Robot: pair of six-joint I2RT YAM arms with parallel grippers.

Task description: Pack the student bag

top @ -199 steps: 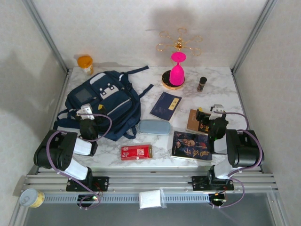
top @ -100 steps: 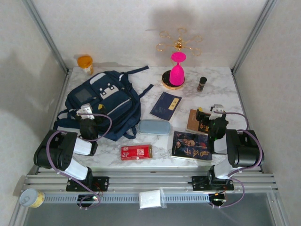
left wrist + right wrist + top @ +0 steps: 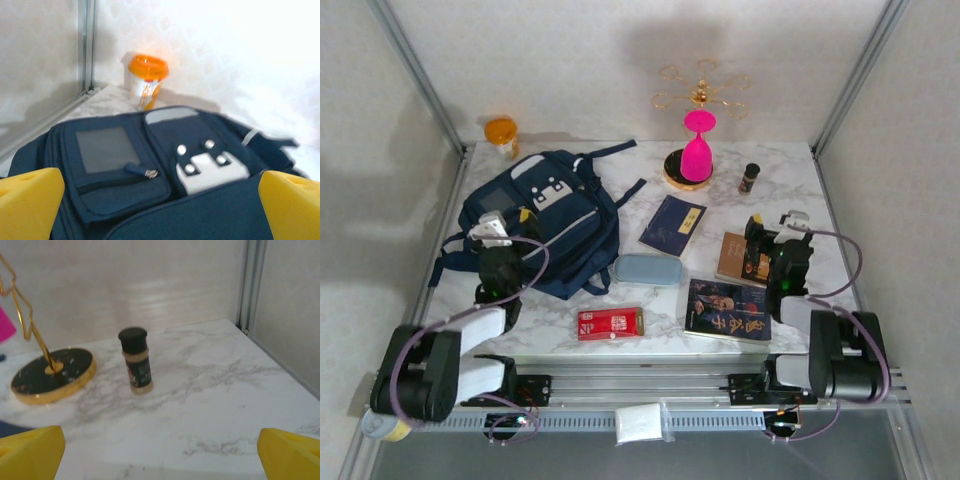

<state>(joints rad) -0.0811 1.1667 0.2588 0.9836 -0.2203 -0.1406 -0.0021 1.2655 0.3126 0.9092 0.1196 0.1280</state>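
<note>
Lying flat on the far left of the marble surface [image 3: 790, 190], the student bag [image 3: 535, 215] shows its front pockets and white patch upward, straps trailing to the right. The left end effector [image 3: 160, 210] hangs over the bag's near part, its yellow fingers [image 3: 30, 202] spread wide apart and holding nothing. An orange-lidded cup [image 3: 502, 133] stands upright beyond the bag, at the far left corner.

On the right side, the right end effector [image 3: 160, 450] also has its fingers wide apart and empty, poised above a brown book [image 3: 732, 256] and facing a small dark-capped spice jar [image 3: 135, 360] that stands beside a gold-rimmed round stand [image 3: 54, 375]. Between the arms lie a light-blue pencil case [image 3: 648, 269] just beside the bag's near right corner, a red packet [image 3: 611, 323] nearer, a navy notebook [image 3: 673, 224] farther back, and a dark-covered book [image 3: 728, 309].
</note>
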